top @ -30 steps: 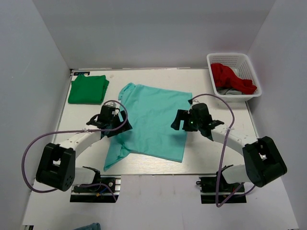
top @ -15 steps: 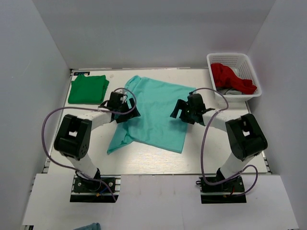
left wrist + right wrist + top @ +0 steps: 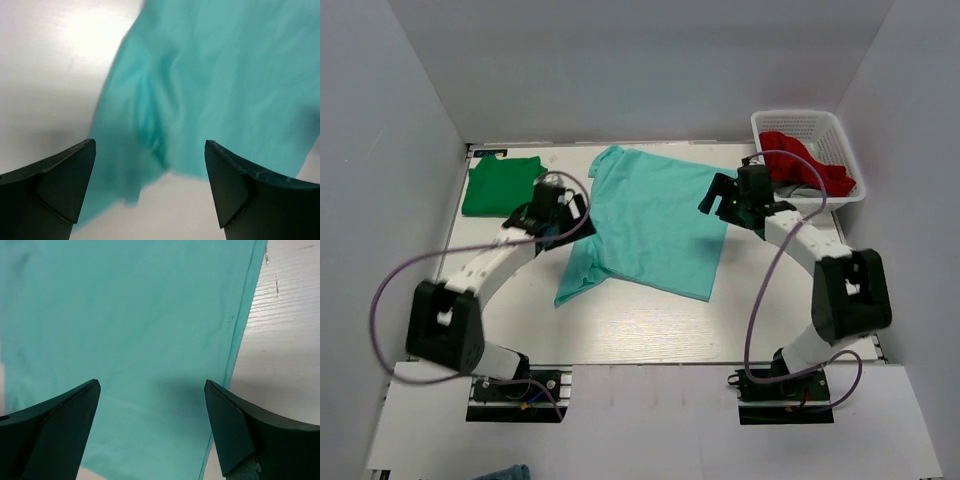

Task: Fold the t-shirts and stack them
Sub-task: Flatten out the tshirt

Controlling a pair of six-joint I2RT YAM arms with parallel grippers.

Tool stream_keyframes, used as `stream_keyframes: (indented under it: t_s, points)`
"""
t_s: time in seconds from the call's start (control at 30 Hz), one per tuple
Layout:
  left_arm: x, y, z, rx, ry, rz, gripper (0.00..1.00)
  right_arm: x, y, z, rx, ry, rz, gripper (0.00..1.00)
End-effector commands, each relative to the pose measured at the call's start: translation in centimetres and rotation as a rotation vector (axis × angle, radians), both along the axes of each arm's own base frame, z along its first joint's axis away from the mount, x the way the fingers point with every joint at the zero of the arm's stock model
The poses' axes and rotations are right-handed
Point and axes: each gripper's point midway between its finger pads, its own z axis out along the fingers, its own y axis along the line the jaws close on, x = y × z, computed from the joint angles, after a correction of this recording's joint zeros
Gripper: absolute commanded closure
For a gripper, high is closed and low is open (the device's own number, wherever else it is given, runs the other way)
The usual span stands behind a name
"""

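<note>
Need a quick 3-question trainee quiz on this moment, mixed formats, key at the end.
1. True or false: the green t-shirt lies folded at the far left of the table.
2. The cloth heaped in the white basket is: A red, B blue, C yellow.
3. Fill in: both arms' jaws stand ____ above the teal t-shirt.
Key: 1 true; 2 A; 3 open.
</note>
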Motion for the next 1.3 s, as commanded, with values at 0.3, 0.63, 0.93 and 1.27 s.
stream_keyframes:
  t_s: [0.3,0.63,0.93,1.27]
  points:
    - [-17.7,5.9,-4.8,-0.127,0.152,0.337,0.07,-13.4,-1.2,-0.8,0.001,0.078,0.111,0.09]
    - [-19.8,7.1,-9.6,-0.067,0.279,0.424,0.24,-19.7,0.0,-4.6,0.056,0.241,0.203,0.09]
    - [-17.4,8.8,-10.8,0.064,0.267,0.507,0.51,-20.9,0.9,-5.9,0.041,0.299,0.225,0.09]
    - [-17.0,8.4,-11.0,0.067,0.276,0.468,1.0,-21.0,1.1,-7.5,-0.035,0.355,0.211,0.17]
